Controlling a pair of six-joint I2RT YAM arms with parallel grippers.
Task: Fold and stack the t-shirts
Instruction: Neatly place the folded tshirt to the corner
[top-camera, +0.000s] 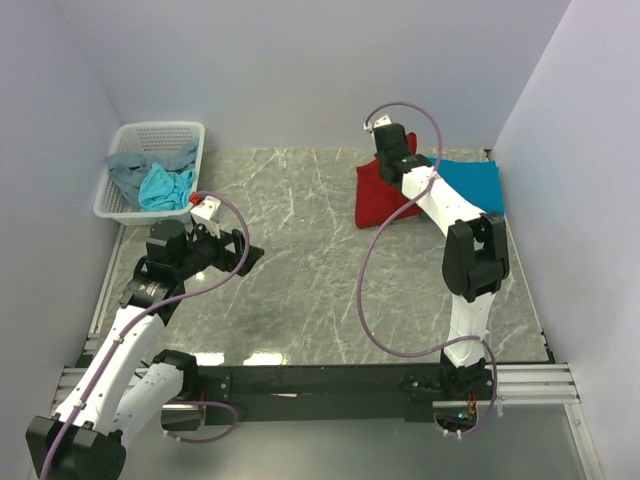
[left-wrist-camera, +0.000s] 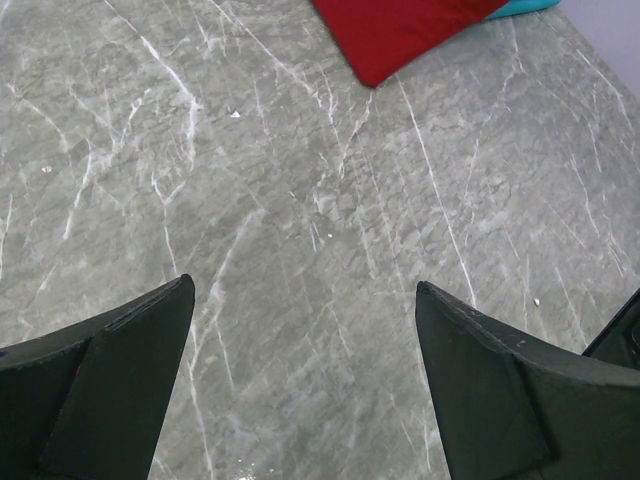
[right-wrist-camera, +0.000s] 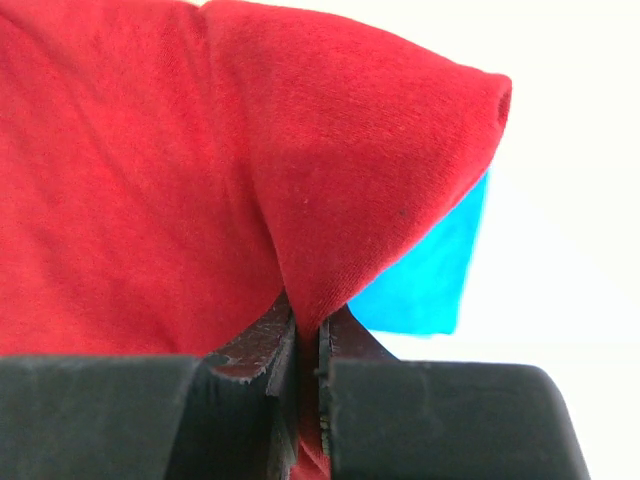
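In the top view, the dark red t-shirt lay at the far right of the marble table, its right side against the teal-blue t-shirt. The right gripper sat at the red shirt's far edge. The left gripper hovered over bare table near the white mesh basket (a grey t-shirt and a light turquoise t-shirt lay bunched inside it).

In the left wrist view, the left gripper's jaws stood wide apart with only table between them. A corner of the red shirt showed at the top edge.

In the right wrist view, the right gripper was pinched tight on a raised fold of the red shirt. The teal-blue shirt peeked out behind it.
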